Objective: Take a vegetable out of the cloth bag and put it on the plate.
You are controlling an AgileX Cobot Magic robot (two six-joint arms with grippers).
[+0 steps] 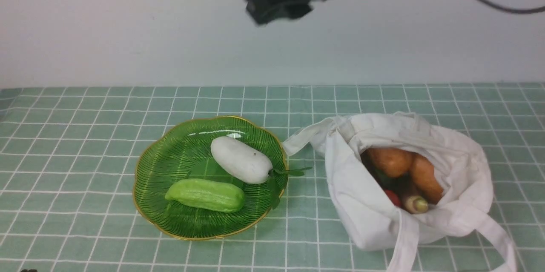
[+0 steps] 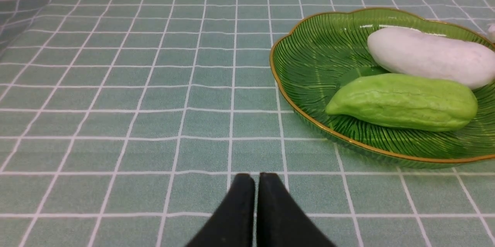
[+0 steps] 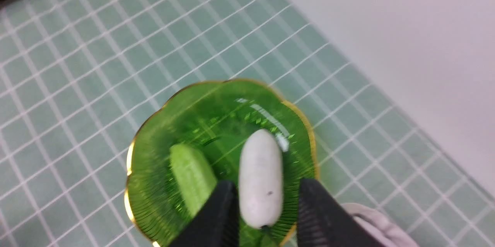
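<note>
- Both tools are empty: right tool (image 3: 266, 185), jaws apart, high above the plate (image 1: 170, 157); left tool (image 2: 256, 179) closed, beside it.
- The vegetable (image 1: 205, 195) lies inside, crosswise, below right tool.

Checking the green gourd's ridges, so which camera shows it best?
Left wrist view: the green gourd is close, sharp and whole. Front view shows it whole but smaller; right wrist view blurs it, partly behind the right end effector.
</note>
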